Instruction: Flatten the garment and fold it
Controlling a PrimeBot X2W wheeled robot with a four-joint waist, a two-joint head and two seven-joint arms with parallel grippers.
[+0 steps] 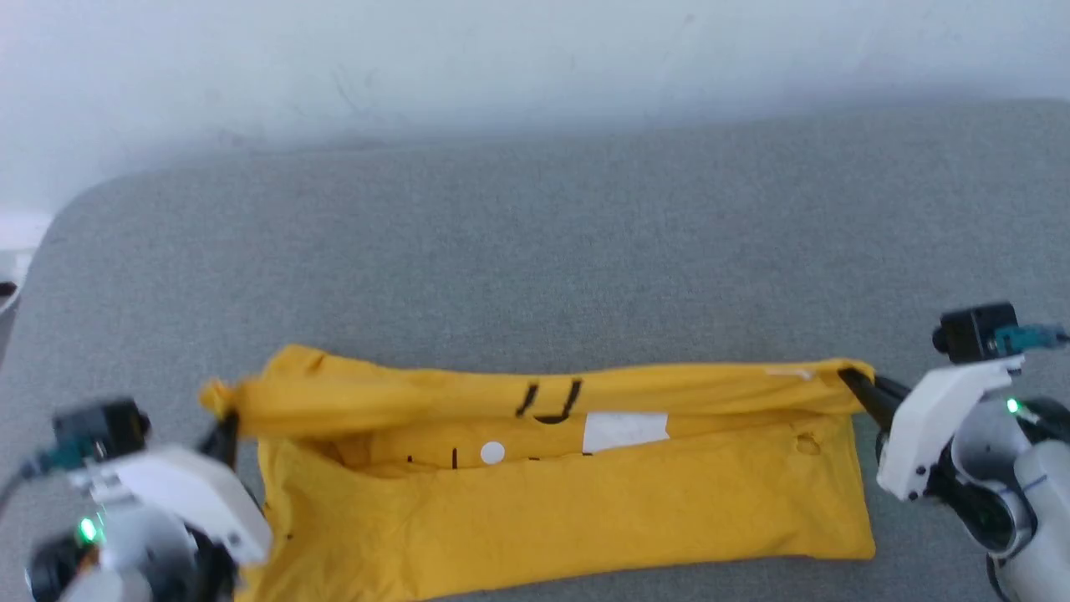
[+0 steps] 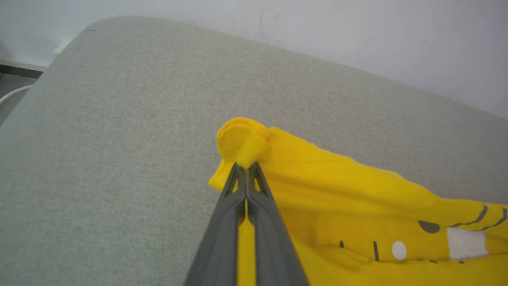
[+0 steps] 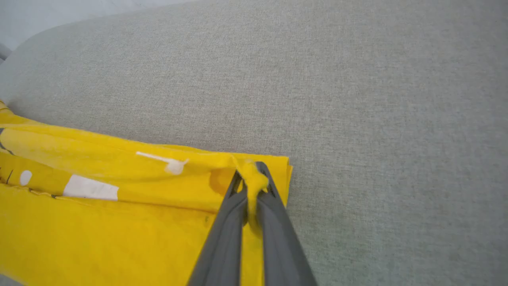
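Observation:
The yellow garment [image 1: 552,493] lies as a long band across the near part of the grey surface [image 1: 535,251], its far edge lifted and stretched between both grippers. Black stripes, a white dot and a white patch of its print show in the open fold. My left gripper [image 1: 224,426] is shut on the left corner of that raised edge; in the left wrist view the gripper [image 2: 247,169] pinches bunched garment cloth [image 2: 357,186]. My right gripper [image 1: 853,380] is shut on the right corner, seen close in the right wrist view, where the gripper [image 3: 251,174] holds the garment [image 3: 119,222].
The grey padded surface reaches back to a pale wall [image 1: 535,58]. Its rounded left corner [image 1: 75,209] drops off, with a pale object [image 1: 7,301] just beyond it. Wide bare fabric lies behind the garment.

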